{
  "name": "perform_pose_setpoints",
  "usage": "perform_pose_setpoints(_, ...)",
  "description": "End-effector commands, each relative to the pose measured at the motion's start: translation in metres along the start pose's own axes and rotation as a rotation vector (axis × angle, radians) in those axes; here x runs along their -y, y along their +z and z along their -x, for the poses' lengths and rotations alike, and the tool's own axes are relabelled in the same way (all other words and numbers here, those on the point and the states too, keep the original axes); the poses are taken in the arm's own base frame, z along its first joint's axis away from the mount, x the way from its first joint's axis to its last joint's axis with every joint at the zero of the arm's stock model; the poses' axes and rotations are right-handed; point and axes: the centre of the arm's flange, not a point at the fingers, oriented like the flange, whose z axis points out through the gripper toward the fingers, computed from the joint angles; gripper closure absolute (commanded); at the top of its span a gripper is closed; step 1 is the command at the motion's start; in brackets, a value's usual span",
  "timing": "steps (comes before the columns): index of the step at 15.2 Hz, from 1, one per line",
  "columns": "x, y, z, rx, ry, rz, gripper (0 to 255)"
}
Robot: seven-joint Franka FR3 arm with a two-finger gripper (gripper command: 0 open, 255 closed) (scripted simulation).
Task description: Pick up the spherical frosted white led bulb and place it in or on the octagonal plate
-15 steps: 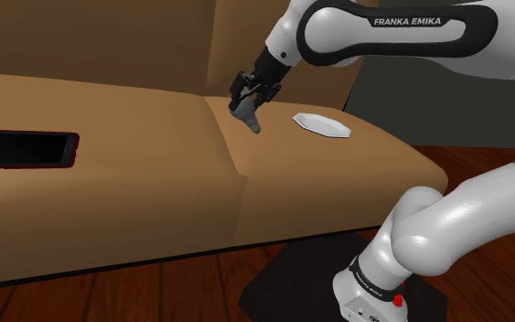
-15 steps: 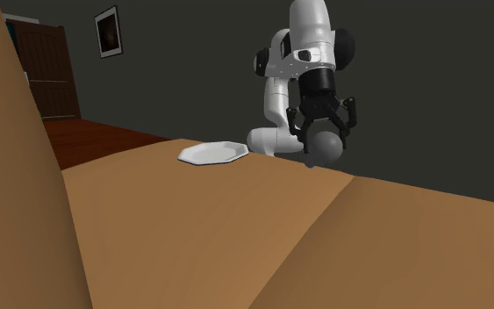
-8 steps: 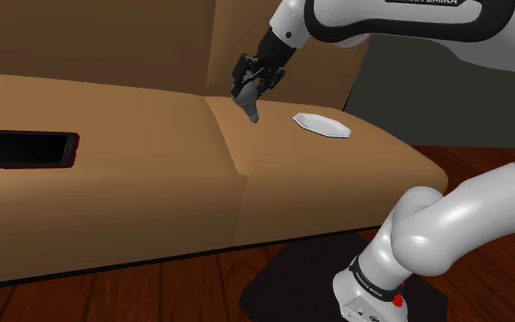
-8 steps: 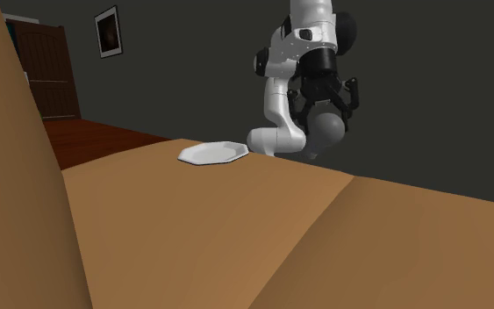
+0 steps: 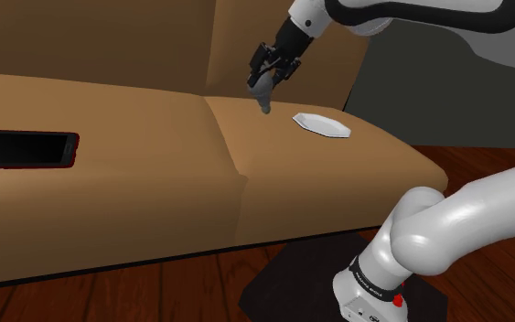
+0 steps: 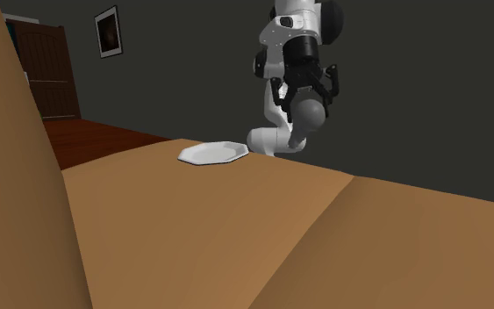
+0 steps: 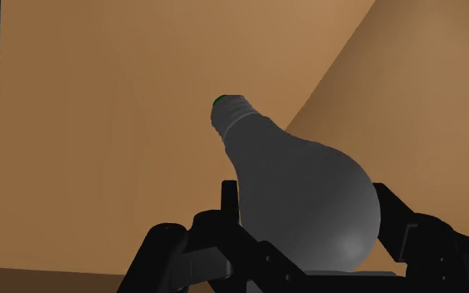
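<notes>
Black two-finger gripper clamped on dull grey pear-shaped bulb, round end between fingers, screw base pointing away. Bulb in air, clear of tan sofa seat, toward backrest, between cushion seam and plate in shoulder view. Flat white octagonal plate on end cushion near back edge, apart from bulb.

Grey bulb aloft, screw base downward, clear of the tan cushion; white octagonal plate flat on it
</notes>
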Motion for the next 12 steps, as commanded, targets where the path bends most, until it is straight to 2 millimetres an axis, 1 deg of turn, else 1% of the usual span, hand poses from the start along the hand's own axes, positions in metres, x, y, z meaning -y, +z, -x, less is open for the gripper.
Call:
perform_pose_setpoints(1, -0.025, -0.006, 0.006, 0.0, -0.001, -0.001, 255)
perform_pose_setpoints(12, -0.161, -0.049, 0.032, 0.0, -0.001, -0.001, 255)
